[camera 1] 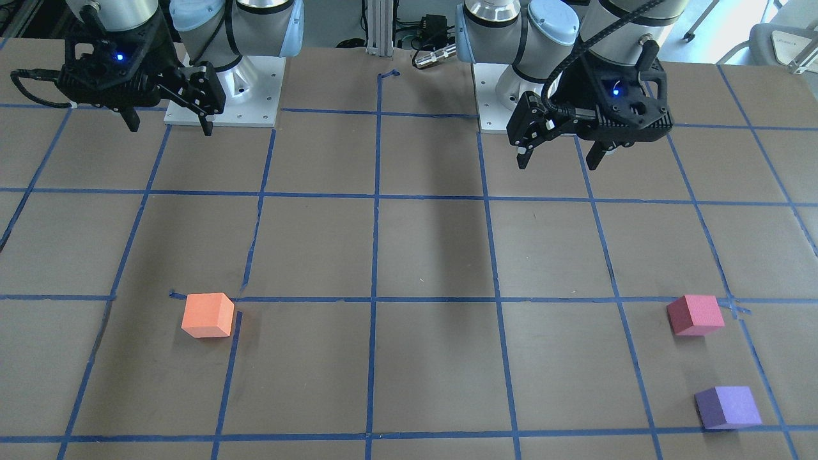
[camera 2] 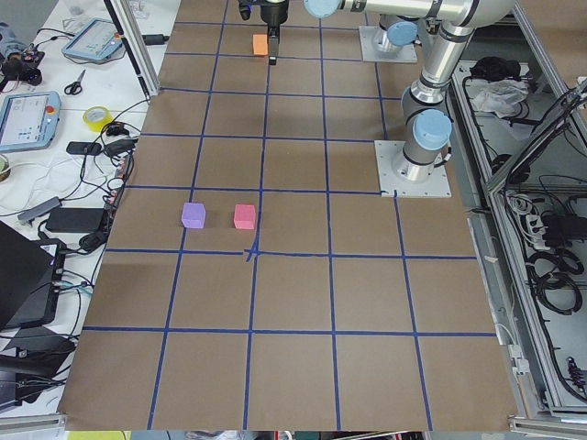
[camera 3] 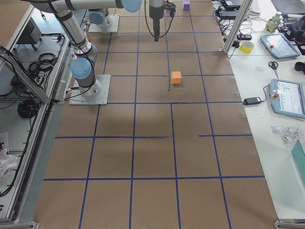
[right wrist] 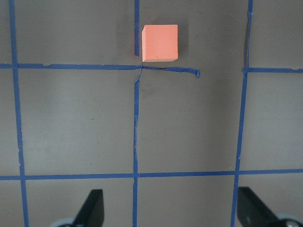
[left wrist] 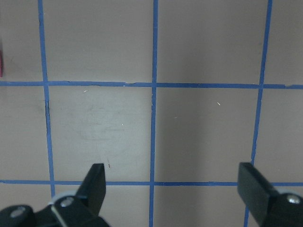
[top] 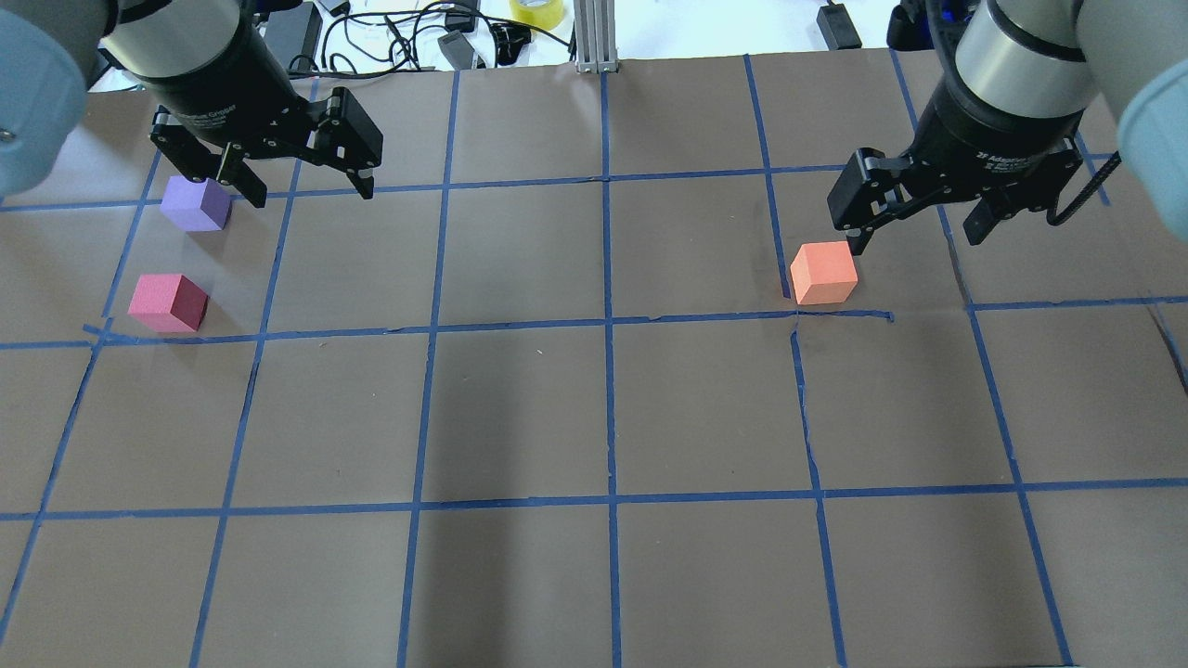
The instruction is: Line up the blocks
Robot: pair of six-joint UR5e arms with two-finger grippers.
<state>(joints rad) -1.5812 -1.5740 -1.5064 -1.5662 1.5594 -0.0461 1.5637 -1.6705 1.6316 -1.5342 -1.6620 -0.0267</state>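
The orange block (top: 822, 272) sits on the table on my right side, at a tape crossing; it also shows in the right wrist view (right wrist: 160, 43) and the front view (camera 1: 207, 315). The reddish-pink block (top: 168, 302) and the purple block (top: 196, 203) sit close together on my far left, the purple one farther from me. My right gripper (top: 914, 243) is open and empty, held above the table just nearer my base than the orange block. My left gripper (top: 311, 195) is open and empty, held above the table to the right of the purple block. The left wrist view shows only a pink sliver (left wrist: 1, 64).
Blue tape lines (top: 608, 325) divide the brown table into squares. The arm bases (camera 1: 223, 96) stand at the robot's edge. Cables, power bricks and a tape roll (top: 536, 11) lie past the far edge. Tablets (camera 3: 286, 98) lie on a side bench.
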